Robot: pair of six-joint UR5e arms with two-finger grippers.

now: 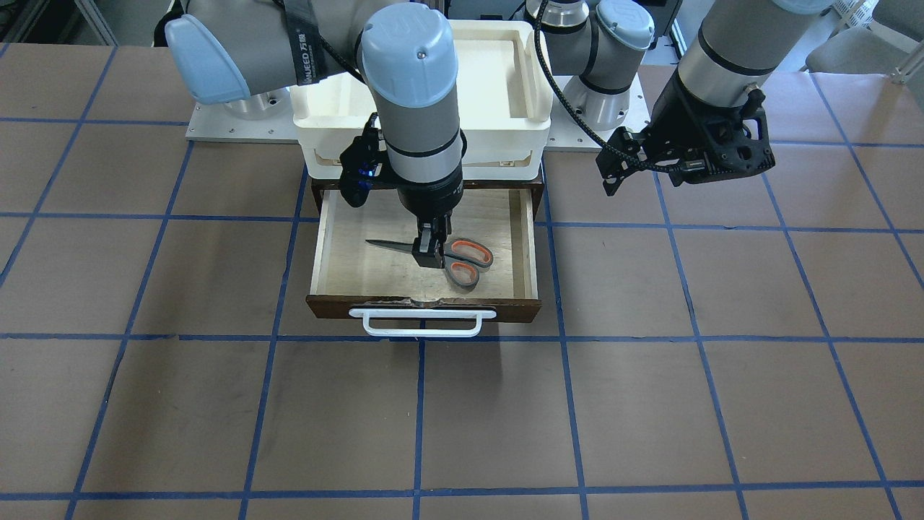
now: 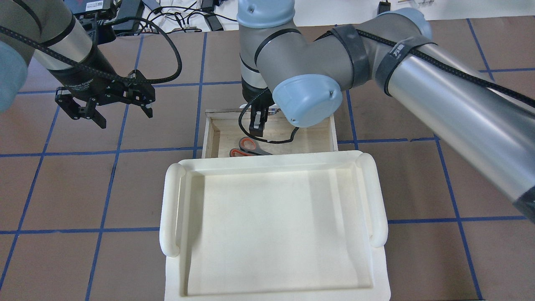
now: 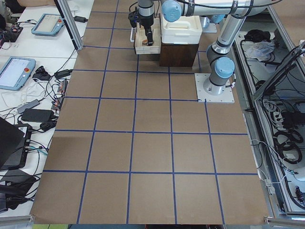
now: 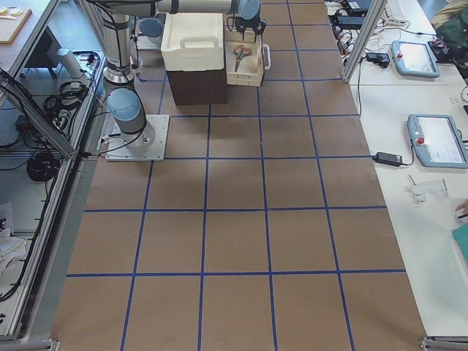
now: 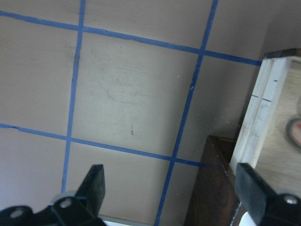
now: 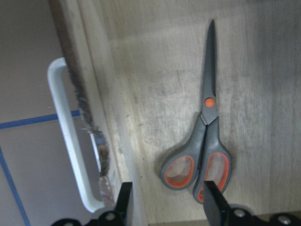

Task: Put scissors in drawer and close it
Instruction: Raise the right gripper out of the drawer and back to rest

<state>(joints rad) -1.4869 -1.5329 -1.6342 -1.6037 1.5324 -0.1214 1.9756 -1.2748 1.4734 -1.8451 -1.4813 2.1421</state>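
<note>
Right wrist-mounted: scissors lie flat in the drawer, loose under my spread right end effector. Drawer front looks stiff and should slide lightly. I'd push mid-bar on the white handle.

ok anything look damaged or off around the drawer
yes: the wide shallow wooden drawer has its dark brown front chipped and splintered along the top edge, just above the middle of the white bar handle

The scissors lie in the drawer (blades towards the robot's right), which juts from under the tray, with the right gripper directly above them.
</note>
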